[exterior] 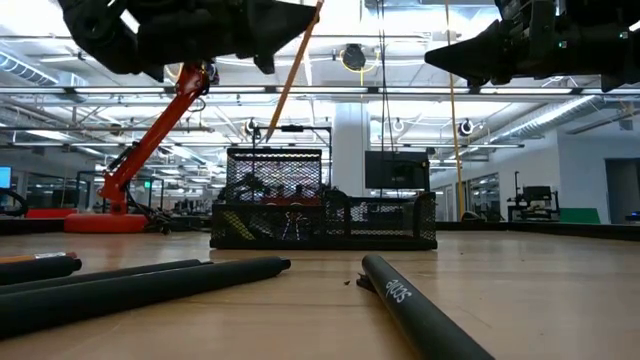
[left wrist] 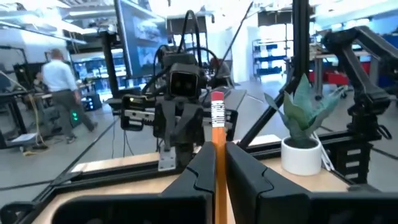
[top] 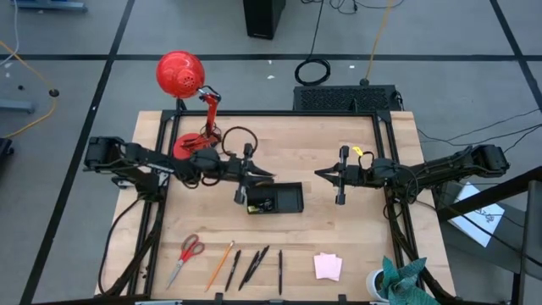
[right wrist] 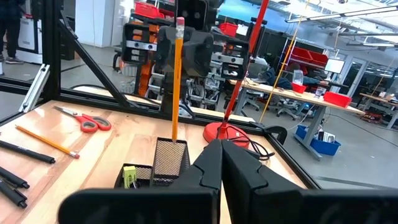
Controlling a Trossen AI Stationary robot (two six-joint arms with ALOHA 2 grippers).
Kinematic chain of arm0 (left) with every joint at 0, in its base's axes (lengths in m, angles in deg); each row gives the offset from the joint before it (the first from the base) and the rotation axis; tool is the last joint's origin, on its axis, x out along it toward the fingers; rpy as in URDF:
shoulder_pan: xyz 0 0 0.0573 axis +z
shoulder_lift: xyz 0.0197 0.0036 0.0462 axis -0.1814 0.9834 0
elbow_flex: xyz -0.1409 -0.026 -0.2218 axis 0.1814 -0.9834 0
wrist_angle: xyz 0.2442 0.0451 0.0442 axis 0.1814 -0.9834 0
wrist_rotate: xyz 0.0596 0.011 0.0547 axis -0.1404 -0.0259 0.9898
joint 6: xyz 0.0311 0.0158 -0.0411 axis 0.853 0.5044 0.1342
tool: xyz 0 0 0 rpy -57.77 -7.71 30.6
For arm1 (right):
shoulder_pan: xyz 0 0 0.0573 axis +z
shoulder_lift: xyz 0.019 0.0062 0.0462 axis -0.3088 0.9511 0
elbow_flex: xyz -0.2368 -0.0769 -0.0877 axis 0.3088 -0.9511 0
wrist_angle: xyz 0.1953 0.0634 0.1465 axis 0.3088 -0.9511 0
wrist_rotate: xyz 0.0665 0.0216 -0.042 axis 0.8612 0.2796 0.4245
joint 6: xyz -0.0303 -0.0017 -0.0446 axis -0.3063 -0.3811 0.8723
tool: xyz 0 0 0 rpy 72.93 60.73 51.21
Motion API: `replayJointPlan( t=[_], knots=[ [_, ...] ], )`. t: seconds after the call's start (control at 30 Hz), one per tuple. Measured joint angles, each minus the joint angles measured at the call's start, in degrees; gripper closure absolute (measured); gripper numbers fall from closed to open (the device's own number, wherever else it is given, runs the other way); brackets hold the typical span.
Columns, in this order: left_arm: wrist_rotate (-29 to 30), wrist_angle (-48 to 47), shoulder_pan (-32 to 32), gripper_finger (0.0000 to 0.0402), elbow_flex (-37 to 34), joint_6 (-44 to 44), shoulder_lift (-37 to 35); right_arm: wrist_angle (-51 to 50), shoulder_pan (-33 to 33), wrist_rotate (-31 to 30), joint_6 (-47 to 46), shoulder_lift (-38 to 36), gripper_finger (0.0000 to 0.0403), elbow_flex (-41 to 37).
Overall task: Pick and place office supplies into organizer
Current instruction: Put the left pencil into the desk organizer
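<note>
Orange pencil (left wrist: pixel 217 155) stands upright, pinched in the left claw (top: pixel 244 180), directly above the black organizer (top: pixel 288 199). Facing it from across the organizer, the right claw (top: pixel 324 174) hovers clamped shut, holding nothing. Scissors (top: pixel 188 252), another pencil (top: pixel 219 264) and pens (top: pixel 254 264) lie on the worktop (top: pixel 356 229) nearby.

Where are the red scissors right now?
In the high view, the red scissors lie near the table's front-left edge, just left of a loose orange pencil.
</note>
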Motion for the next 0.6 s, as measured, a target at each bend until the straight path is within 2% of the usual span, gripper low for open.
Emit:
replayJointPlan(
  t=[0.3,0.43,0.6],
  knots=[
    [5.2,6.7,-0.5,0.0385,-1.1,-3.3,8.6,0.5,0.0,0.0,-0.1,0.0,0.0403,0.0],
    [6.1,10.1,-0.5,0.0377,-1.1,-3.3,11.7,0.4,0.0,0.0,-0.2,0.0,0.0403,0.0],
    [7.1,10.4,-0.4,0.0386,-1.1,-3.1,13.9,0.1,0.0,0.0,-0.2,0.0,0.0403,0.0]
  ],
)
